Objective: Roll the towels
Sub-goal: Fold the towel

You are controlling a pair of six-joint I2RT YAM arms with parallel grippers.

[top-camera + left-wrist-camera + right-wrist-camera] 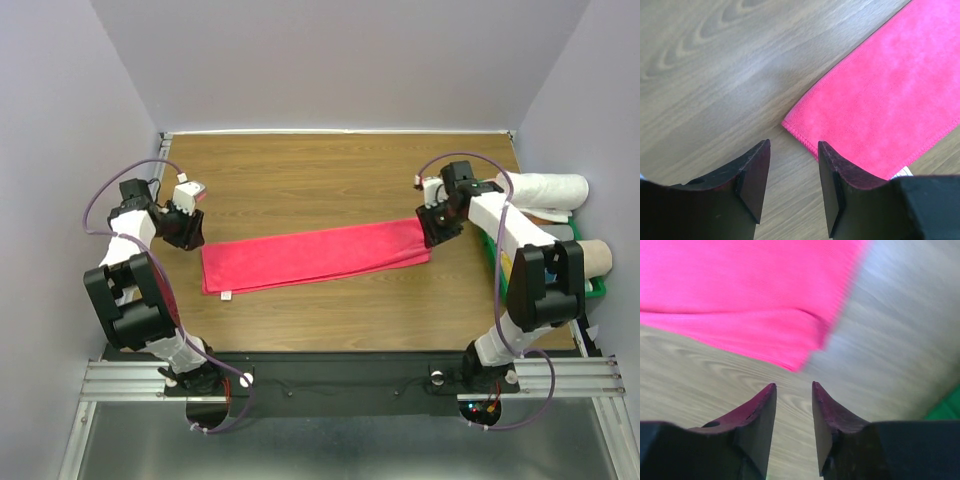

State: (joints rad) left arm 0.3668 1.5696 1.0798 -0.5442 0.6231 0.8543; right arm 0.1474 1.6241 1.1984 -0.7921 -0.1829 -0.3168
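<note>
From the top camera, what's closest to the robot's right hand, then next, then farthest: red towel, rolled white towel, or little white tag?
1. red towel, its end beside the right hand.
2. rolled white towel, at the right edge.
3. white tag, the towel's near-left corner.

Pale lilac walls (350,60) enclose a wood-grain table (330,170).

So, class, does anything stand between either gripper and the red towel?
Nothing visible. Only bare table lies between the open left gripper and the towel's left end, and between the open right gripper and its right end.
</note>
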